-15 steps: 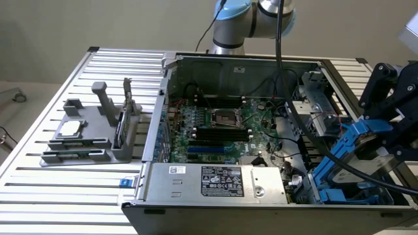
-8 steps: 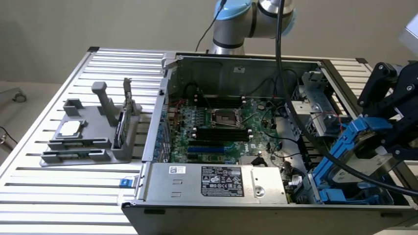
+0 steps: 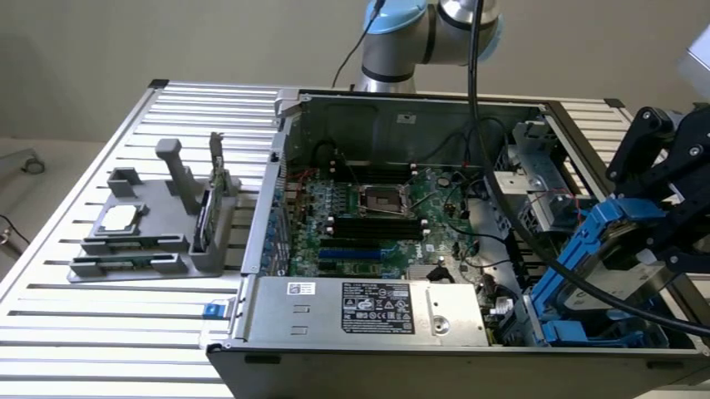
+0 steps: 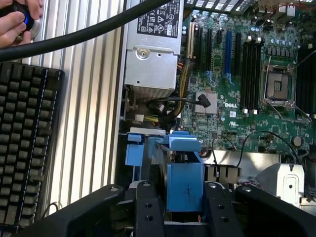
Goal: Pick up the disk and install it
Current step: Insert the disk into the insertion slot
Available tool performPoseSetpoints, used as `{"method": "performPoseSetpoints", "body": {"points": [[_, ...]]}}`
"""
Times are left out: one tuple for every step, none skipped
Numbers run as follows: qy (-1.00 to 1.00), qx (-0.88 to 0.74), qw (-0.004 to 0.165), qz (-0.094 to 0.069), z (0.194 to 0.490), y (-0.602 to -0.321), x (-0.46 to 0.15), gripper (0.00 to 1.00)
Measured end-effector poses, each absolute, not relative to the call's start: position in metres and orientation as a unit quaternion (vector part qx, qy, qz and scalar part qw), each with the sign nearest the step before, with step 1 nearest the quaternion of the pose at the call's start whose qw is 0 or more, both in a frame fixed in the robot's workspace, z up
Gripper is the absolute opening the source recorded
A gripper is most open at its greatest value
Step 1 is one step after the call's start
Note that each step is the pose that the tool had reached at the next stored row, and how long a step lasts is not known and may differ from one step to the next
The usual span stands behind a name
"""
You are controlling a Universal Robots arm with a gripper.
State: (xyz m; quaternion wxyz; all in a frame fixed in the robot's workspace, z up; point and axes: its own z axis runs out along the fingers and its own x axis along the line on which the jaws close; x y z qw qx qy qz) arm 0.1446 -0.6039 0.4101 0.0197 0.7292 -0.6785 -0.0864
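Starting at the exterior view's left: a slatted metal table (image 3: 66, 332), long edge running down toward the lower left corner, bare slats free in front of and behind a grey holder (image 3: 150, 241). On that holder, a small flat silver chip (image 3: 120, 218). Between the holder and the open computer case (image 3: 266, 208), a narrow free strip of slats.

In the middle of the frame, inside the case, a green motherboard (image 3: 377, 216) lying flat, with much open room above it up to the case rim. At lower middle, a silver power supply (image 3: 367, 307) with a black and white label, print too small to read. At the top edge, the arm (image 3: 411, 33), with a black cable (image 3: 475, 100) hanging down across the case.

At the exterior view's right: the gripper (image 3: 649, 237) (image 4: 182, 197), jaws about half closed and clamped on the disk (image 3: 577, 274) (image 4: 185, 177), gripping its blue carrier on both flanks. Disk held tilted, lower end down in the lower right corner of the case, close to the case wall and just beside the drive cage (image 3: 533, 191); little room on either side.

In the wrist view, blue carrier between the two black fingers (image 4: 148, 207), near the motherboard edge. Readable on the board: white lettering (image 4: 232, 105), "DELL". Beside the case, a black keyboard (image 4: 27, 148) on the slats, and a person's hand (image 4: 10, 29) on a small device (image 4: 25, 20) with a blue button.
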Motion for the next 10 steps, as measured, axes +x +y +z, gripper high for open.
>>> {"method": "performPoseSetpoints", "body": {"points": [[-0.678, 0.729, 0.019, -0.086, 0.411, -0.604, 0.145, 0.33], [-0.678, 0.729, 0.019, -0.087, 0.412, -0.604, 0.145, 0.33], [-0.678, 0.729, 0.019, -0.087, 0.414, -0.604, 0.145, 0.33], [-0.678, 0.729, 0.019, -0.087, 0.416, -0.604, 0.145, 0.33], [-0.678, 0.729, 0.02, -0.086, 0.419, -0.604, 0.145, 0.33], [-0.678, 0.729, 0.019, -0.087, 0.42, -0.604, 0.145, 0.33], [-0.678, 0.729, 0.019, -0.087, 0.421, -0.604, 0.145, 0.33], [-0.678, 0.729, 0.02, -0.086, 0.421, -0.604, 0.145, 0.33], [-0.678, 0.729, 0.02, -0.086, 0.421, -0.604, 0.145, 0.33], [-0.678, 0.729, 0.02, -0.086, 0.421, -0.604, 0.145, 0.33]]}}
